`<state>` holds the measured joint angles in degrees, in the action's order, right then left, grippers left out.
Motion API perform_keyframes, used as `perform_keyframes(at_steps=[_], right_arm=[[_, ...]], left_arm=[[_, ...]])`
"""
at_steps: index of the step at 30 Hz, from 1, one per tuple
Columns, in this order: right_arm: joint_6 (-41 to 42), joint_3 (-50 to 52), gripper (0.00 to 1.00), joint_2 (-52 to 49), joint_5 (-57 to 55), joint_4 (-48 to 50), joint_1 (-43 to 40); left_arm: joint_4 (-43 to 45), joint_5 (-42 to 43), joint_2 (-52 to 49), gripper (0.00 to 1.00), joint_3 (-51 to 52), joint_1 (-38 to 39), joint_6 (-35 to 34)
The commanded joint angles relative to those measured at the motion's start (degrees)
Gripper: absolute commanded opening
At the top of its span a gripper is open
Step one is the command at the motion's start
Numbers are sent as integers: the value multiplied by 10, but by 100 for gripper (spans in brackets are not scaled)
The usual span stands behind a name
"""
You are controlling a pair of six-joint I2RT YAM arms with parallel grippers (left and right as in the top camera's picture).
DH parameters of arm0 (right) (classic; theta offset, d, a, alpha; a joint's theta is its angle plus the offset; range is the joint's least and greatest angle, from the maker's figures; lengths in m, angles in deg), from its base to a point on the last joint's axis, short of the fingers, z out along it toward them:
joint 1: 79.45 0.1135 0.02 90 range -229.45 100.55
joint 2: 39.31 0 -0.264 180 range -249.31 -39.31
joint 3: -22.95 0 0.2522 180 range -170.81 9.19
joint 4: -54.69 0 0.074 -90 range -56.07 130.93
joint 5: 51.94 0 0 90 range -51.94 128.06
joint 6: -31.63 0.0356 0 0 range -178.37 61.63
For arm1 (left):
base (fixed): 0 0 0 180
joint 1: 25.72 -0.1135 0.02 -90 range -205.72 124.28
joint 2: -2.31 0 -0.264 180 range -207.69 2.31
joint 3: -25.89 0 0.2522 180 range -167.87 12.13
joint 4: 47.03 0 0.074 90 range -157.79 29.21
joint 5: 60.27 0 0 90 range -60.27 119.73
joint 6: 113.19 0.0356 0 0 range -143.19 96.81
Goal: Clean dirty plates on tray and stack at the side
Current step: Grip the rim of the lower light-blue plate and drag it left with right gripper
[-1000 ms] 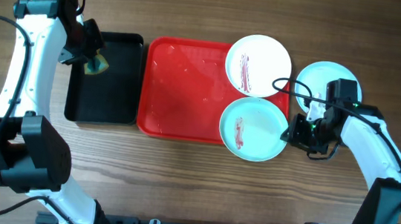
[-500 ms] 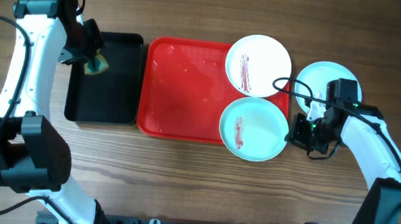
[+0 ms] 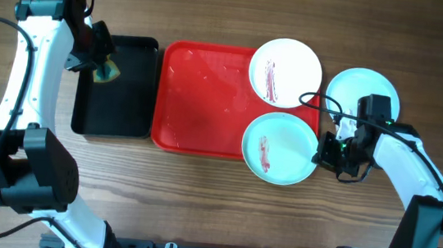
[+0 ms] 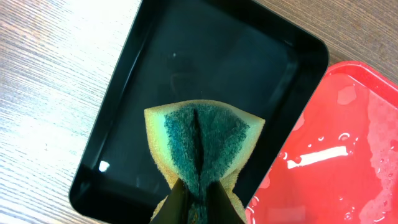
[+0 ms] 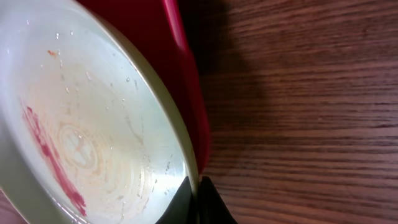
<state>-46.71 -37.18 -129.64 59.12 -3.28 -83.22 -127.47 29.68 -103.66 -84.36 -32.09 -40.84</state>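
The right gripper (image 5: 198, 198) pinches the edge of the near plate (image 3: 281, 147). The left gripper (image 4: 198, 202) squeezes a sponge (image 4: 202, 137) over the black tray (image 4: 155, 62).

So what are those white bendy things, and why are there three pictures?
Those are two robot arms at a wooden table. One picture looks down from above. The other two come from little cameras on each arm's wrist, so you see its gripper up close. On the table lie a black tray and a red tray. The left gripper pinches a yellow-and-green sponge over the black tray. A white plate and a pale blue plate, both streaked with red sauce, sit at the red tray's right end. The right gripper is shut on the pale blue plate's rim. A second blue plate, with no sauce showing, lies on the table beside the red tray.
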Motion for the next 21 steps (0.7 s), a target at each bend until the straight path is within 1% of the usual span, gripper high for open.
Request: perform_keyframes(at_steps=[1, 5, 9, 16, 21], right_arm=[[7, 6, 4, -2, 37, 3, 4], [24, 6, 4, -1, 43, 3, 24], [50, 2, 4, -1, 46, 19, 71], [87, -42, 4, -1, 44, 32, 142], [133, -60, 4, -1, 35, 71, 183]], left_arm=[[0, 7, 1, 4, 0, 1, 9], [0, 7, 1, 4, 0, 1, 9], [-1, 7, 1, 4, 0, 1, 9], [0, 7, 1, 4, 0, 1, 9], [0, 7, 1, 4, 0, 1, 9]])
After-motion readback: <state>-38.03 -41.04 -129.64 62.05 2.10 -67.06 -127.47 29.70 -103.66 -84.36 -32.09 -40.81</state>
